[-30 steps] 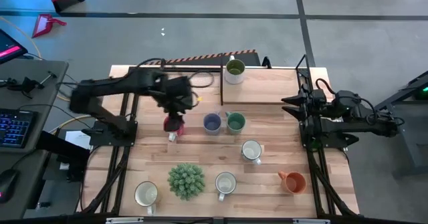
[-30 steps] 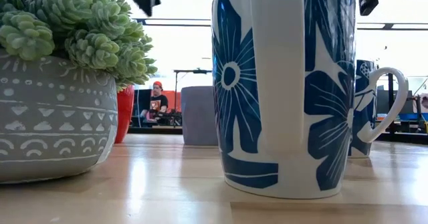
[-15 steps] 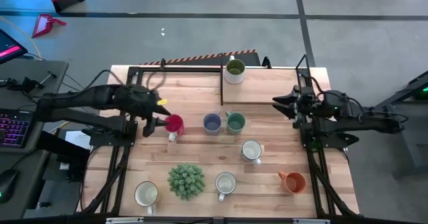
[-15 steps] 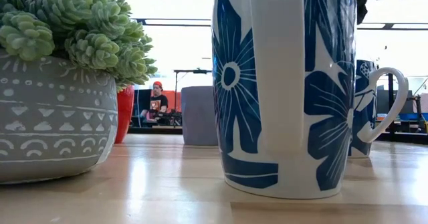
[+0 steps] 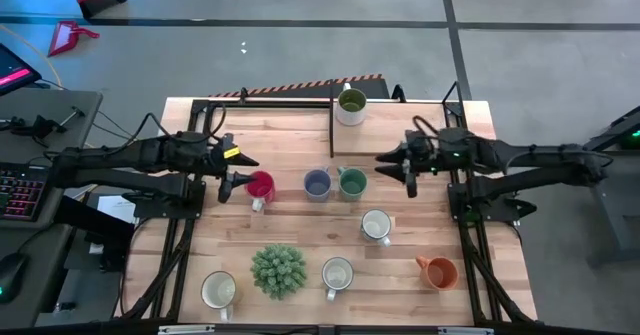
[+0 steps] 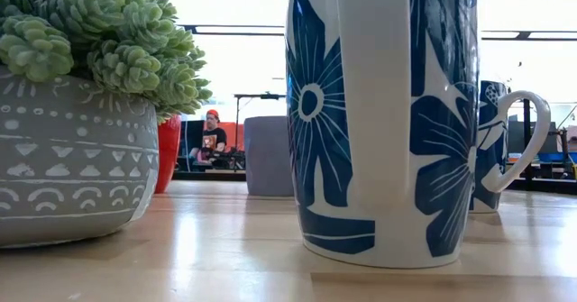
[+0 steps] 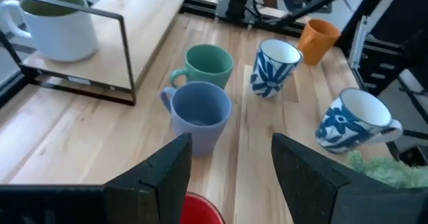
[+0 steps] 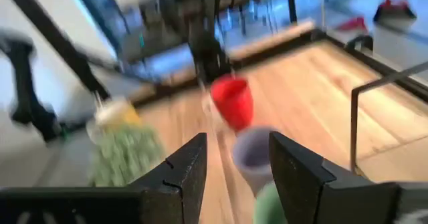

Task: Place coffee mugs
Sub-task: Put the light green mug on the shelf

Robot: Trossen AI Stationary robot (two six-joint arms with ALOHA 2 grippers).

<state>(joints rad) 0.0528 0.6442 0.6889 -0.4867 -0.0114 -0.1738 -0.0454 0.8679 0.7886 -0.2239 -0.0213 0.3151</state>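
The left gripper (image 5: 238,173) hovers with its fingers spread wide and nothing between them. The red mug (image 5: 260,186) stands on the wooden table (image 5: 400,175) just ahead of its fingertips, apart from them; in the left wrist view only the rim of that mug shows, low between the two dark fingers (image 7: 167,177). Beyond the red mug, farther out from this gripper, stand the blue-grey mug (image 5: 317,183) and the teal green mug (image 5: 352,182), side by side and close together.

The right gripper (image 5: 396,163) reaches in from the opposite side, its fingers also spread and empty. The teal green mug is just ahead of and slightly below its tips, not touching. In the blurred right wrist view the blue-grey mug shows between its fingers, with the red mug beyond.

Off to the side of the right gripper, a white mug with an olive green inside (image 5: 351,106) stands on a raised wooden board with a thin black frame (image 5: 400,135). Toward the near edge of the table stand two white mugs with blue flower patterns (image 5: 376,225) (image 5: 337,274) (image 5: 219,290), a white and yellow mug, an orange mug (image 5: 439,271) and a spiky green potted plant (image 5: 278,270). In the low view the plant's grey patterned pot and one flowered mug fill the foreground, and a person in a red cap sits far back in the room.
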